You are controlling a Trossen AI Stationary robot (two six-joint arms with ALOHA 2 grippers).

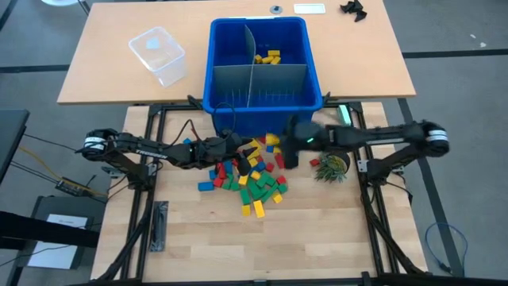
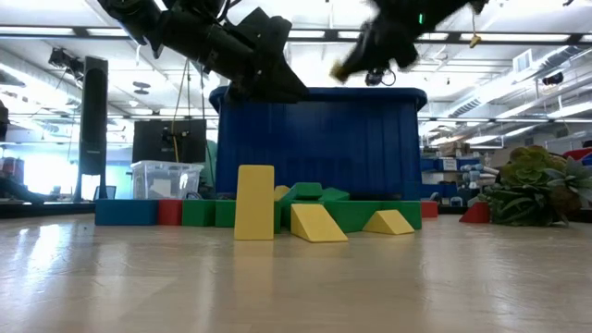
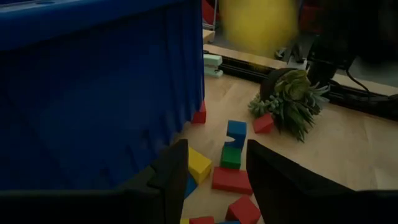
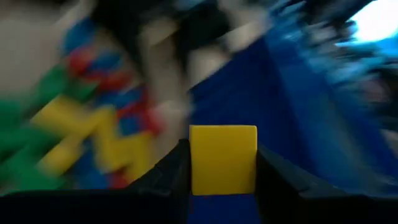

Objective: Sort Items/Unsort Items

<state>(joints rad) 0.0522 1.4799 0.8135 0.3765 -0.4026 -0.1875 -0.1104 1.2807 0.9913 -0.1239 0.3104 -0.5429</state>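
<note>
The right tool (image 4: 222, 163) is clamped on a yellow block (image 4: 222, 159); the right wrist view shows the block held upright between the two dark fingers (image 4: 171, 171). In the high view this tool (image 1: 290, 156) is at the right edge of the pile, close to the front wall of the blue bin (image 1: 262, 111). In the low view it (image 2: 356, 63) hangs above the tabletop, in front of the bin (image 2: 319, 143), and it is blurred there.

The left tool (image 3: 216, 171) stands with its fingers apart and nothing between them. Past its fingers (image 3: 177, 168) I see red, green, blue and yellow blocks lying on the wood. In the high view it (image 1: 228, 144) is at the left edge of the pile, near the bin's front wall.

Most of the blocks (image 1: 252, 176) lie in a loose heap on the wooden tabletop (image 1: 317, 230) in front of the bin, between the two tools. In the low view one yellow block (image 2: 254, 202) stands upright, with two yellow wedges (image 2: 317, 223) beside it and green and red pieces behind. Some yellow blocks (image 1: 268, 57) lie in the bin's back right compartment, formed by grey dividers (image 1: 252, 75); I think there are three or four, but they are too small to count.

A small green plant (image 1: 332, 165) lies to the right of the heap. A clear plastic container (image 1: 158, 54) sits on the far tabletop, left of the bin.
</note>
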